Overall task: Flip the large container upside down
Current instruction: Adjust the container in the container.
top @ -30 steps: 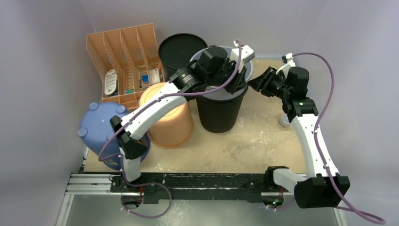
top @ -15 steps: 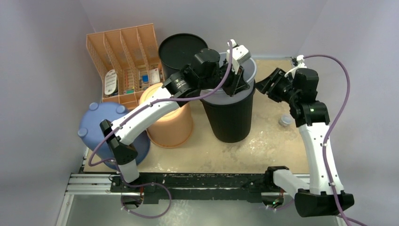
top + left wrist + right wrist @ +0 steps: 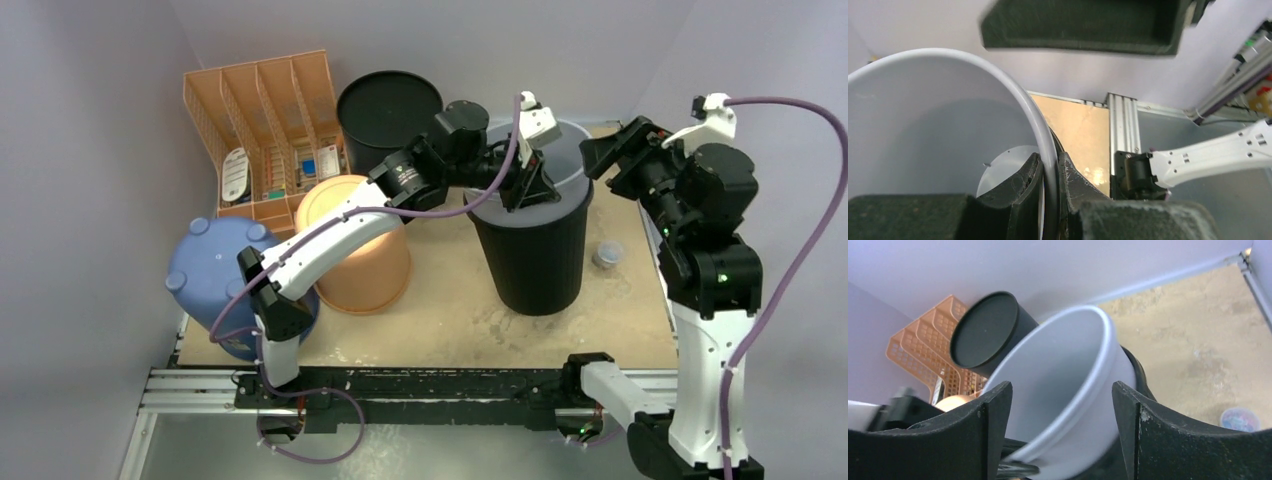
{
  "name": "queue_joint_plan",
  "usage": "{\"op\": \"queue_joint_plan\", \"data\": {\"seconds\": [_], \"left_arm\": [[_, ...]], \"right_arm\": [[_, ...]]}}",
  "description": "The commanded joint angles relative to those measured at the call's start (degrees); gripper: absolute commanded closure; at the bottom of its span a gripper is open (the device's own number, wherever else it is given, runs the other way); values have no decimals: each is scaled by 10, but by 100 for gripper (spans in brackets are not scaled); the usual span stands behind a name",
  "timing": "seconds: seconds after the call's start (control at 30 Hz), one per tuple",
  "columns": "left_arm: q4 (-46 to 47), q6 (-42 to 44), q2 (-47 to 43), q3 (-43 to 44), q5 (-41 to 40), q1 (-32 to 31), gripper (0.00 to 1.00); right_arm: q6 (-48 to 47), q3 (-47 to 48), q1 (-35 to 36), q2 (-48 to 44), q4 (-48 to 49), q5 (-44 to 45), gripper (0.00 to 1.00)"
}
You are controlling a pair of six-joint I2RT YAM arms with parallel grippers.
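The large container is a black bin standing upright at the table's centre right, with a pale grey bucket nested in its mouth. My left gripper is shut on the near-left rim. In the left wrist view the grey rim runs between the two fingers. My right gripper is open and empty, hanging just right of the rim. In the right wrist view the grey bucket shows tilted beyond the gap between the wide-apart jaws.
An orange slotted organizer stands at the back left, with an upturned black container beside it. An upturned orange bucket and a blue container stand at the left. A small cup sits right of the bin.
The left gripper has carried the black bin with its grey bucket rightward and nearer across the table. The right arm has lifted and drawn back to the right, its gripper opening wider.
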Motion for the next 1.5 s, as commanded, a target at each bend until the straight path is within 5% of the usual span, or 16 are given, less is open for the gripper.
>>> {"op": "queue_joint_plan", "data": {"seconds": [0.0, 0.3, 0.6, 1.23, 1.47], "left_arm": [[42, 39, 4, 48, 78, -11, 100], [-114, 142, 52, 142, 31, -28, 100], [-93, 229, 8, 101, -51, -29, 100], [-95, 258, 9, 109, -139, -52, 100], [-43, 185, -18, 87, -70, -53, 67]], "right_arm": [[-42, 35, 4, 4, 9, 4, 24], [-27, 6, 4, -11, 18, 30, 24], [-8, 0, 5, -23, -1, 81, 24], [3, -8, 4, -30, -3, 98, 22], [-4, 8, 4, -27, -7, 105, 22]]}}
